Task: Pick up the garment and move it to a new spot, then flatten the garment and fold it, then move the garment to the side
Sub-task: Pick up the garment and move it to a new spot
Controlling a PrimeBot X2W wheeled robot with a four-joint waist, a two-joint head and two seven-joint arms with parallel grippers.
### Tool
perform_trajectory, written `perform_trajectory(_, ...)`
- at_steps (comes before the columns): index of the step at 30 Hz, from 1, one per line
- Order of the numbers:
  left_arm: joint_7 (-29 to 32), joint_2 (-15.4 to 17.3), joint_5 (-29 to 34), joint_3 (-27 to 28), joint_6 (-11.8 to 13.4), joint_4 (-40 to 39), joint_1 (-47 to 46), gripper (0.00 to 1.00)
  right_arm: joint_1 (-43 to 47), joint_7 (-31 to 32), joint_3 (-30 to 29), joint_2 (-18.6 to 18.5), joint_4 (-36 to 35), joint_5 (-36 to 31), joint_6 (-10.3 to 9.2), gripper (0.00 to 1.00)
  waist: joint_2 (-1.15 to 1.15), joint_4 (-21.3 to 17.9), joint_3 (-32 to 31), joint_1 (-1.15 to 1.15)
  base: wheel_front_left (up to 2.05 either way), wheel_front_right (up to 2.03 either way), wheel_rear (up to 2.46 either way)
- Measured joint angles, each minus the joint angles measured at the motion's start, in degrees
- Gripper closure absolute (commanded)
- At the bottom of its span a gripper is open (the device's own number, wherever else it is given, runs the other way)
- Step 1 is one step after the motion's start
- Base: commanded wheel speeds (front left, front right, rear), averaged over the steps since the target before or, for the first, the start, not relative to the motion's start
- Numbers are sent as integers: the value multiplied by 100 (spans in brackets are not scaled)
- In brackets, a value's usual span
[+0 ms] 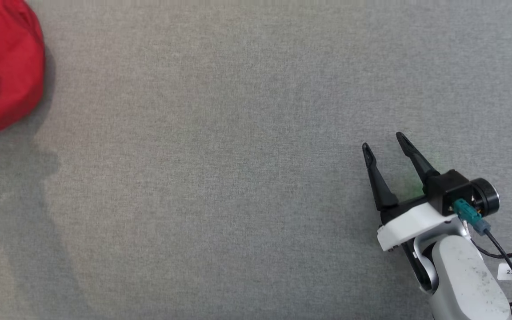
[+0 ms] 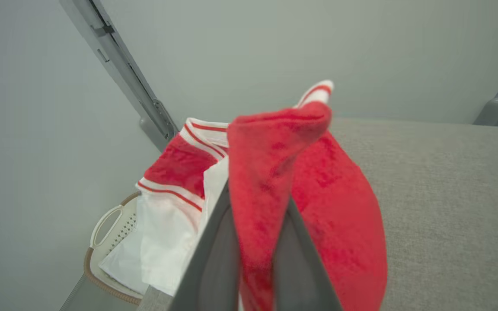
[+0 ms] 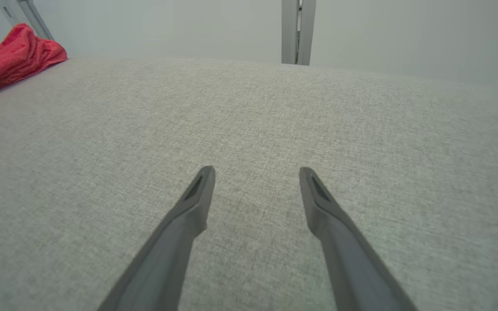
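Note:
The garment (image 1: 2, 66) is a red bundle at the far left edge of the grey fabric table (image 1: 238, 178), partly cut off by the head view's border. In the left wrist view my left gripper (image 2: 260, 190) is shut on a raised fold of the garment (image 2: 339, 203); the cloth hides the fingertips. White cloth with red stripes (image 2: 175, 190) hangs beside the red part; I cannot tell whether it belongs to the same garment. My right gripper (image 1: 382, 142) rests open over bare table at the lower right, far from the garment (image 3: 15, 56). Nothing lies between the right gripper's (image 3: 255, 172) fingers.
A pale perforated basket (image 2: 106, 233) with a handle sits below the table's edge under the white cloth. Grey metal frame posts (image 2: 119, 69) (image 3: 297, 30) stand behind the table. The grey table surface (image 3: 249, 121) stretches wide between the two grippers.

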Motion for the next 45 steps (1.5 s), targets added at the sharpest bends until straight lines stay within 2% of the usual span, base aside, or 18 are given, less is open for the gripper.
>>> perform_trajectory(4,116,218,185,-448,0,-668,-321,100,158,-75,71,-4,364,348,0,0,0,-127,-458,0,0,0,0)
perform_trajectory(9,383,127,267,-876,0,-1478,-573,100,357,-98,56,-5,494,648,0,0,0,-296,-939,0,0,0,0)
perform_trajectory(20,896,-870,367,-1405,66,-2858,-993,100,664,-99,-35,-4,442,984,0,0,1,-924,-1787,0,0,0,0)
perform_trajectory(25,891,-1081,266,-1403,153,-3276,-1089,100,725,-99,-120,-4,412,1022,0,0,1,-1233,-2005,0,0,0,0)
perform_trajectory(29,910,-1155,108,-1395,219,-3209,-901,100,744,-99,-177,-5,382,1029,0,0,1,-1423,-2061,0,0,0,0)
perform_trajectory(33,876,-1158,-78,-1412,247,-2803,-294,100,738,-99,-198,-5,331,1029,0,0,1,-1544,-1972,0,0,0,0)
perform_trajectory(38,613,-1136,-291,-1322,287,-1951,332,100,593,-99,-207,-4,260,1028,0,0,0,-1622,-1676,0,0,0,0)
perform_trajectory(45,153,-1006,-436,-1091,397,-791,608,100,396,-99,-250,-5,170,989,0,0,0,-1743,-1184,0,0,0,0)
